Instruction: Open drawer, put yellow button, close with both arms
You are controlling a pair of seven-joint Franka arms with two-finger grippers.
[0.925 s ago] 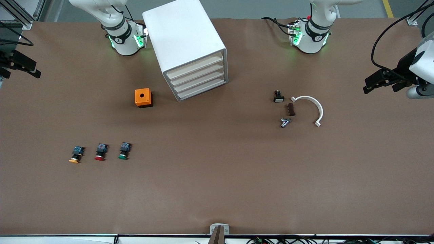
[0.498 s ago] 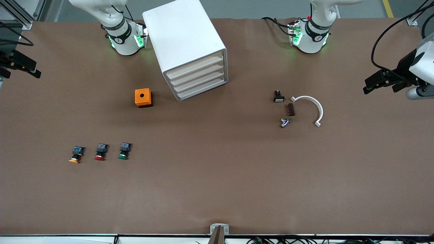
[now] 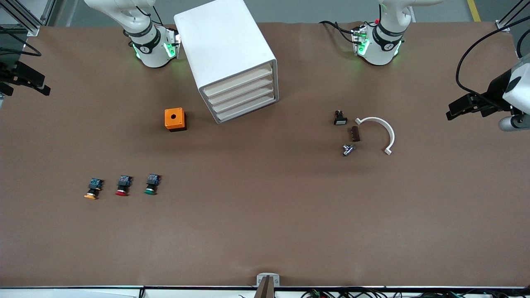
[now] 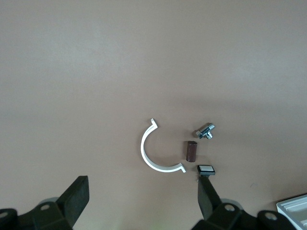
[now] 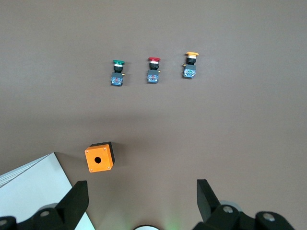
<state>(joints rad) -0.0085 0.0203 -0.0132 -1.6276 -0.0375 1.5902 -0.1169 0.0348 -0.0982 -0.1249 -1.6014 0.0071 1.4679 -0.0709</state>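
Yellow button [image 3: 92,190] is lying on your brown surface [image 3: 265,215] toward the right arm's end, beside the red button [image 3: 123,186] and green button [image 3: 151,184]. Your drawer cabinet [image 3: 230,62] is standing shut. Left gripper [image 3: 457,108] and right gripper [image 3: 35,82] are hovering over the surface's ends, fingers spread, holding nothing.

You are at a robotics lab bench: brown-covered table [image 3: 265,231], aluminium framing [image 3: 25,20] at its corners, two bolted-down arm bases [image 3: 151,47]
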